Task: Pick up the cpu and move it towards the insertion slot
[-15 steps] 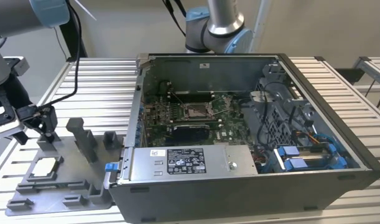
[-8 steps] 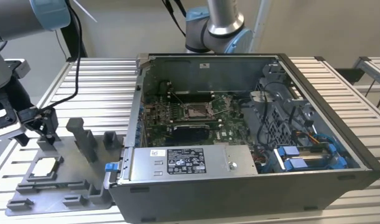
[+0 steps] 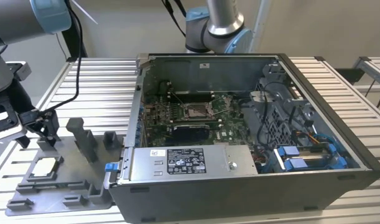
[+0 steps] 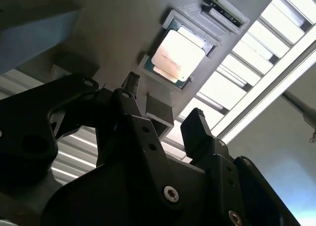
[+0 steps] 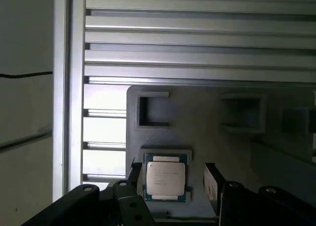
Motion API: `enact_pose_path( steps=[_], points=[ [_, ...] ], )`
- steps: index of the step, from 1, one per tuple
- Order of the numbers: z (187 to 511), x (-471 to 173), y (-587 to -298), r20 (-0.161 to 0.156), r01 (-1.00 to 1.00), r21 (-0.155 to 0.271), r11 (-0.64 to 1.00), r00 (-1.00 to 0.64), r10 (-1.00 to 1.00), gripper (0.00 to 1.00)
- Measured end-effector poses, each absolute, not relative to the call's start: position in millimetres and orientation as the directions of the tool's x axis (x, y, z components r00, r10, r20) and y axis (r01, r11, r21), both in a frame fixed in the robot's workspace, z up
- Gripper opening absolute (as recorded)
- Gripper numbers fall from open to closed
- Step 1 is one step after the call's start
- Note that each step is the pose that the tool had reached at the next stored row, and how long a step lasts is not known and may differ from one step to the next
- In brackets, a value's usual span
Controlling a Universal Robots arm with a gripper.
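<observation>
The cpu lies silver face up in a square pocket of the grey fixture plate, at the exterior view's left. It also shows in both wrist views. My gripper hangs a little above the plate, just behind the cpu, and is open with nothing between its black fingers. In the first wrist view the gripper straddles the cpu from above, apart from it. The insertion slot sits on the motherboard inside the open computer case, far to the right of the gripper.
The open computer case holds a power supply, cables and blue drive parts. Upright grey blocks stand on the fixture plate next to the gripper. A slatted metal table carries everything. A second arm stands behind the case.
</observation>
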State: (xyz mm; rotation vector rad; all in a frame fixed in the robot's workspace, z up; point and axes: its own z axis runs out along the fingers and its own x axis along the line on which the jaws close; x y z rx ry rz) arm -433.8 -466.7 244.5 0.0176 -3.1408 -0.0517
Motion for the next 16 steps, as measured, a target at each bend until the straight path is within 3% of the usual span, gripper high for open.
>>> enact_pose_path(
  steps=[16],
  points=[
    [239.4,-433.8,-466.7,0.0,-0.011,0.033,0.999,-1.0,-0.011,1.0]
  ],
)
